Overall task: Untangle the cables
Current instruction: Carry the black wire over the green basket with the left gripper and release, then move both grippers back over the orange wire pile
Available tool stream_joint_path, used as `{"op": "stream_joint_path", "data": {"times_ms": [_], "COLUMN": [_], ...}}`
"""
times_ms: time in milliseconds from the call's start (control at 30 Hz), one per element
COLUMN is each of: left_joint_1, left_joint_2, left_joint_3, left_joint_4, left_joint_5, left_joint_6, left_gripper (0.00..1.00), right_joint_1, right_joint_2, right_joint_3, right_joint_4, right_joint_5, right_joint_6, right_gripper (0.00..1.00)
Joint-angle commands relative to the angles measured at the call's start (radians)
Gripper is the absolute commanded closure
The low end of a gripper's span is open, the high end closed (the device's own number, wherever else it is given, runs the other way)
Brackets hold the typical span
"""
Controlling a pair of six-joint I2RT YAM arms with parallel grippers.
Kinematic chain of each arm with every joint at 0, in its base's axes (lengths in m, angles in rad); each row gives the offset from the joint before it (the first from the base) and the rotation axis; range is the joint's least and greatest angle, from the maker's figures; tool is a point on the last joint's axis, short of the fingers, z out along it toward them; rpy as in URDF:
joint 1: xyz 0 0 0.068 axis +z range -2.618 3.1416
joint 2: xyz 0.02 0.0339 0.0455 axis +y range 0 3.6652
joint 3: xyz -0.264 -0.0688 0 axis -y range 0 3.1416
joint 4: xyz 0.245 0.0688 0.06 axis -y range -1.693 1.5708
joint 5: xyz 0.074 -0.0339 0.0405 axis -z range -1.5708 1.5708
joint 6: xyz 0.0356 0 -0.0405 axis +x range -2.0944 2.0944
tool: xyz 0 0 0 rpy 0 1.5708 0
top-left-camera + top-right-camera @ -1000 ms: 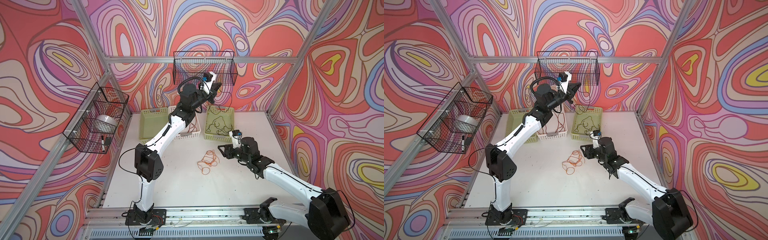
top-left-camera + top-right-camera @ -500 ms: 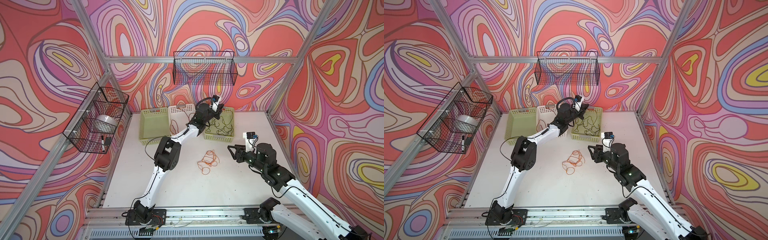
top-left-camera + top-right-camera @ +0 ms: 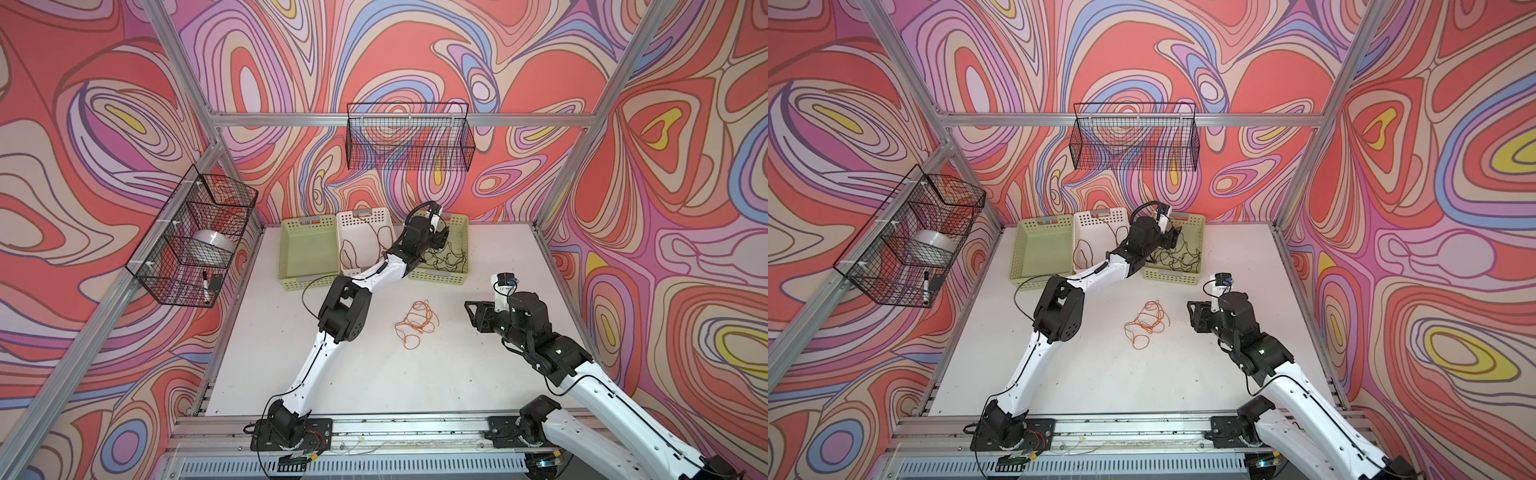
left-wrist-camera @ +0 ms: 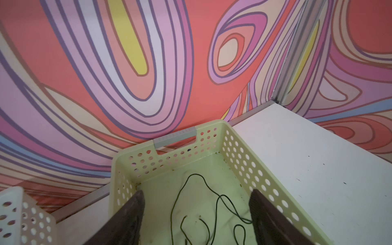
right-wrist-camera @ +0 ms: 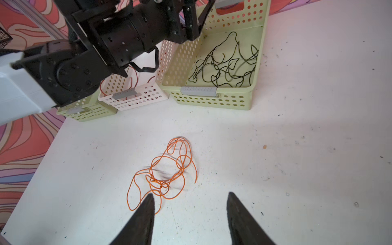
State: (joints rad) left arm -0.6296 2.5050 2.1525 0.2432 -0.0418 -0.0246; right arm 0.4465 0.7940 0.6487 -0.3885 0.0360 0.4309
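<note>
The orange cable lies in a loose tangle on the white table, apart from the other two. The black cable rests inside the right green basket. The reddish-brown cable sits in the white basket. My left gripper hovers open over the right green basket, with black cable loose in the basket beneath it. My right gripper stands open and empty just right of the orange cable.
A second green basket stands left of the white one, all in a row at the back. Black wire baskets hang on the back wall and the left wall. My left arm's elbow is left of the orange tangle.
My left arm dropped from up by the back wire basket to the right green basket and its jaws opened, leaving the black cable there. The right arm drew back to the right.
</note>
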Motion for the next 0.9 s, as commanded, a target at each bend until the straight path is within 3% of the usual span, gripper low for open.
{"op": "stream_joint_path", "data": {"times_ms": [0,167,300,467,700,867], "left_joint_1": [-0.008,-0.010,-0.011,-0.007,-0.008,-0.011], "left_joint_2": [-0.116,-0.247,-0.442,-0.707,-1.051,-1.213], "left_joint_3": [-0.013,-0.136,-0.387,-0.695,-1.144,-1.349], "left_joint_4": [-0.055,-0.072,0.048,0.001,-0.018,0.002], "left_joint_5": [-0.089,-0.073,-0.010,0.051,0.083,0.080], "left_joint_6": [0.024,0.046,0.077,0.120,0.057,0.028], "left_gripper": [0.16,0.16,0.19,0.25,0.33,0.34], "right_joint_1": [0.004,0.004,0.004,0.023,0.050,0.053], "right_joint_2": [0.010,0.087,0.193,0.324,0.597,0.751], "right_joint_3": [0.048,0.097,0.111,0.093,0.198,0.257], "right_joint_4": [-0.036,-0.072,-0.036,0.067,0.170,0.259], "right_joint_5": [0.075,0.063,-0.045,-0.103,-0.151,-0.220], "right_joint_6": [-0.019,-0.083,-0.112,-0.066,-0.022,0.018], "right_gripper": [0.44,0.44,0.48,0.50,0.51,0.52]}}
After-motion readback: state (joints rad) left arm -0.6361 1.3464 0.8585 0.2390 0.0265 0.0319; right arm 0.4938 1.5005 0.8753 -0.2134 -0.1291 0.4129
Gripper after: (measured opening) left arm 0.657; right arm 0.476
